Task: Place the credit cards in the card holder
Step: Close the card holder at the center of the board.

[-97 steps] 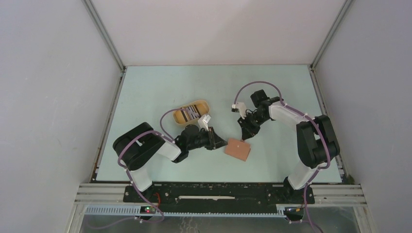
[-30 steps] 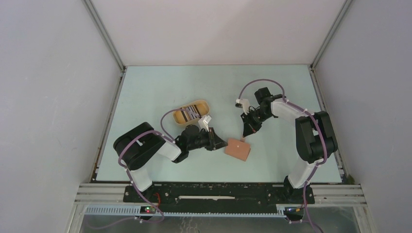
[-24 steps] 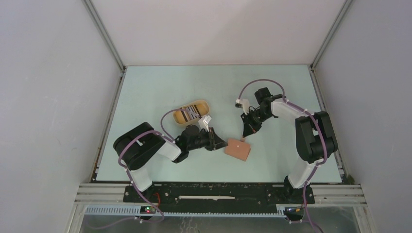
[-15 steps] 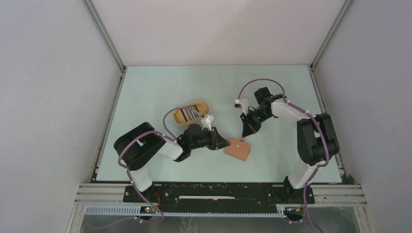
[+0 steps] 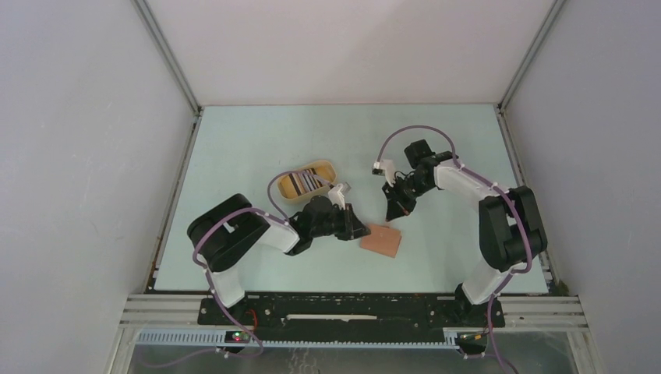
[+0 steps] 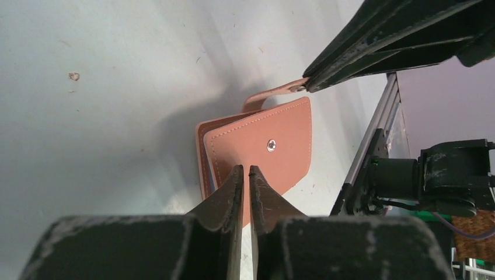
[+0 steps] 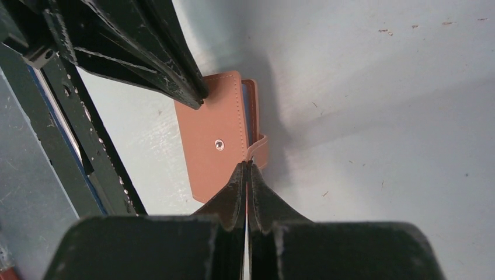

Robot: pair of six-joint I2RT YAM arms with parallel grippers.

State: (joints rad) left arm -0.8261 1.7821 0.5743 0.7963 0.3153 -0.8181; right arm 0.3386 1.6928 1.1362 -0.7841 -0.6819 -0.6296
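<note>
The reddish-brown card holder (image 5: 381, 240) lies flat on the table between my two arms. Its snap stud (image 6: 271, 145) faces up, and a thin blue edge (image 7: 245, 108) shows between its leaves. My right gripper (image 7: 247, 165) is shut on the holder's snap tab (image 7: 260, 150) and holds it raised off the cover. My left gripper (image 6: 245, 169) is at the holder's left edge, its fingertips over the cover. Its jaws stand almost together with nothing between them. The credit cards (image 5: 300, 184) are dark and striped and lie in the tan tray (image 5: 321, 166) behind my left arm.
The tan tray stands just behind my left wrist, close to its cable. My right gripper (image 5: 389, 217) and left gripper (image 5: 360, 231) nearly meet over the holder. Grey walls enclose the table on three sides.
My left gripper has slid right until its tips reach the holder's edge. The tray behind it has not moved. My right gripper closed on the tab and moved slightly left.
</note>
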